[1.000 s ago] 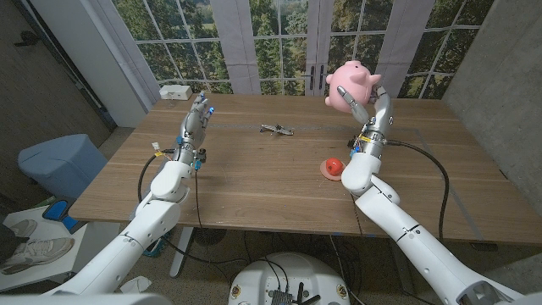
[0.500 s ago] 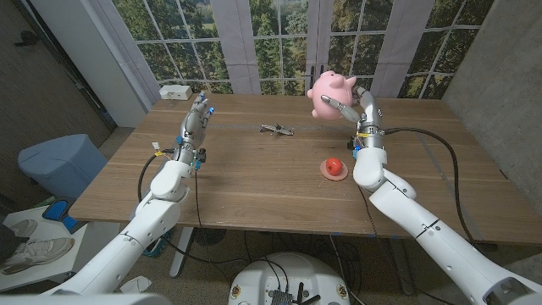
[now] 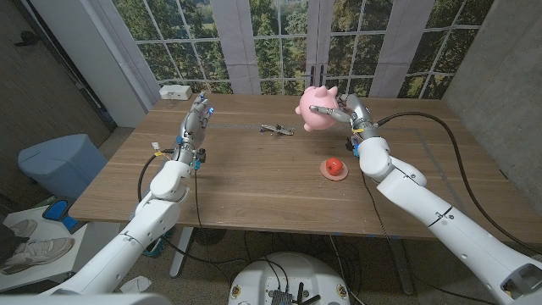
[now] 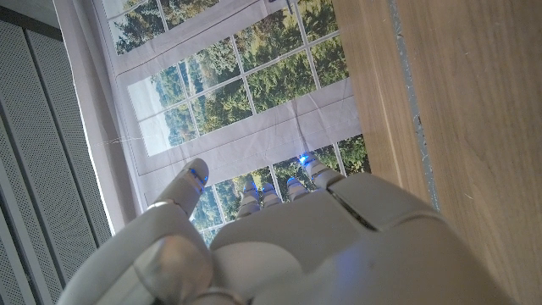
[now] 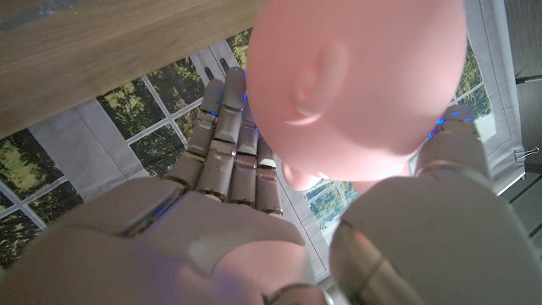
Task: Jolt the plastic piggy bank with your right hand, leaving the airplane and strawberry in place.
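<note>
I'm holding the pink piggy bank up off the table in my right hand.

The piggy bank is smooth, rounded, glossy plastic, and in the right wrist view my fingers are lying close together along one side of it with the thumb pressing the other. It is hanging above the far middle of the wooden table, whose grain is running lengthwise. The small metal airplane is lying just beside it towards my left, and the red strawberry is sitting on the wood nearer me, just left of my right forearm. My left hand is held level near the left edge, fingers straight and close together, gripping nothing, with bare wood between it and the airplane.
</note>
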